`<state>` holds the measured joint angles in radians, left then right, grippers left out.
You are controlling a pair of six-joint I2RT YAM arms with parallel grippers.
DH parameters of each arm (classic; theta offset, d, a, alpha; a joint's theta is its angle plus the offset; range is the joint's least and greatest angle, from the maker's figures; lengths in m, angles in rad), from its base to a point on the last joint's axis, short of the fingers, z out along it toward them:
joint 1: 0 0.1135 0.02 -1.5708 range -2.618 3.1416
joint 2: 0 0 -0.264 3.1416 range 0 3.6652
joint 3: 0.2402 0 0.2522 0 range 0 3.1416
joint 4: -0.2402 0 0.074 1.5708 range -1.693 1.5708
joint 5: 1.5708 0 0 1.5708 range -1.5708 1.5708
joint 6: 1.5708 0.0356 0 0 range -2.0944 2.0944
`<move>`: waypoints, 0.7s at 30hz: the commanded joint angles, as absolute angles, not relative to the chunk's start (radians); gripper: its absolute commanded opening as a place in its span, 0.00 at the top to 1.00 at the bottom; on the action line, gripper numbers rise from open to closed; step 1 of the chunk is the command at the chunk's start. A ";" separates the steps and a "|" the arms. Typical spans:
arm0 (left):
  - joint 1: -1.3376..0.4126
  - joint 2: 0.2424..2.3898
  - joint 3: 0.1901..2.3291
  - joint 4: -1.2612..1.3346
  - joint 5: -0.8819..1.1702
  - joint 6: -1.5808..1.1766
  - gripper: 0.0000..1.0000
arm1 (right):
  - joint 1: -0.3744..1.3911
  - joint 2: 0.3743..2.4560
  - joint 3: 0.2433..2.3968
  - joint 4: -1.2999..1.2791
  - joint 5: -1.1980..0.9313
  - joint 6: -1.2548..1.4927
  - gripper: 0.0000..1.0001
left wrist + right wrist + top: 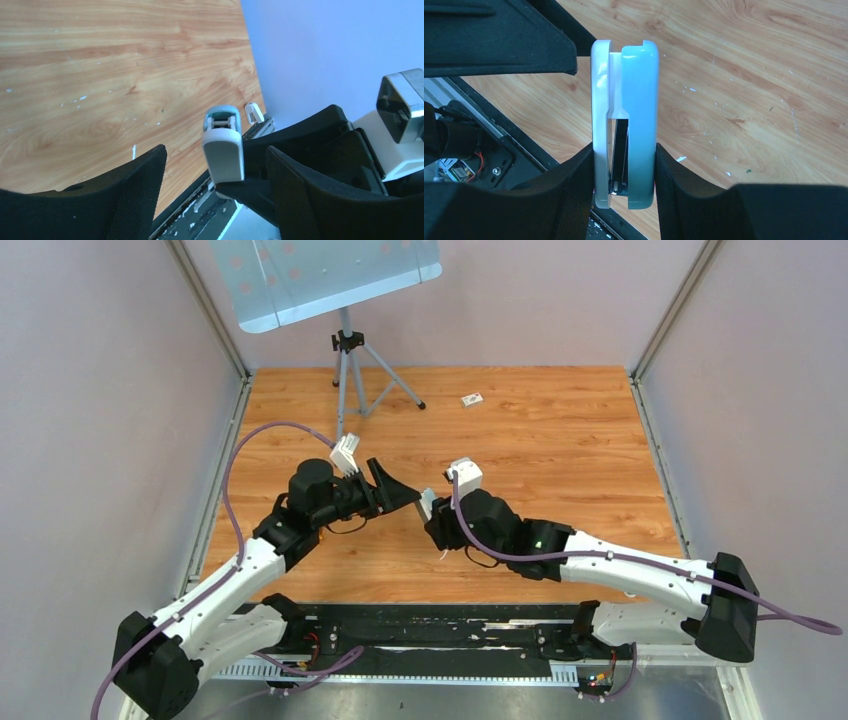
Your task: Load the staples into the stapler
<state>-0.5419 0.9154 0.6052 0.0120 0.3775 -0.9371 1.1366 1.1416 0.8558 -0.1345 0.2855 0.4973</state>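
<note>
A white and light-blue stapler [626,125] is clamped between the fingers of my right gripper [625,170] and held above the wooden table. The stapler's two halves are close together with a narrow dark gap between them. In the top view the right gripper [432,512] meets my left gripper [408,494] at mid-table. The left gripper [215,192] is open, and the stapler's end [223,150] sits just ahead of its spread fingers, touching neither. One left finger [499,40] shows beside the stapler's tip. No grey staple strips are in view.
A small white printed box [472,398] lies far back on the table. A tripod [350,370] carrying a pale blue panel stands at the back left. A black rail [430,630] runs along the near edge. Grey walls enclose the table.
</note>
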 commanded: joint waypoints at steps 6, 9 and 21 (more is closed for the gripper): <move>-0.604 0.943 0.565 0.183 0.341 -0.983 0.35 | 1.160 1.088 0.860 -0.031 0.318 0.453 0.55; -0.627 0.946 0.538 0.228 0.335 -1.004 0.39 | 1.161 1.080 0.844 -0.008 0.318 0.449 0.55; -0.646 0.983 0.536 0.313 0.379 -0.994 0.87 | 1.160 1.113 0.803 0.050 0.240 0.386 0.49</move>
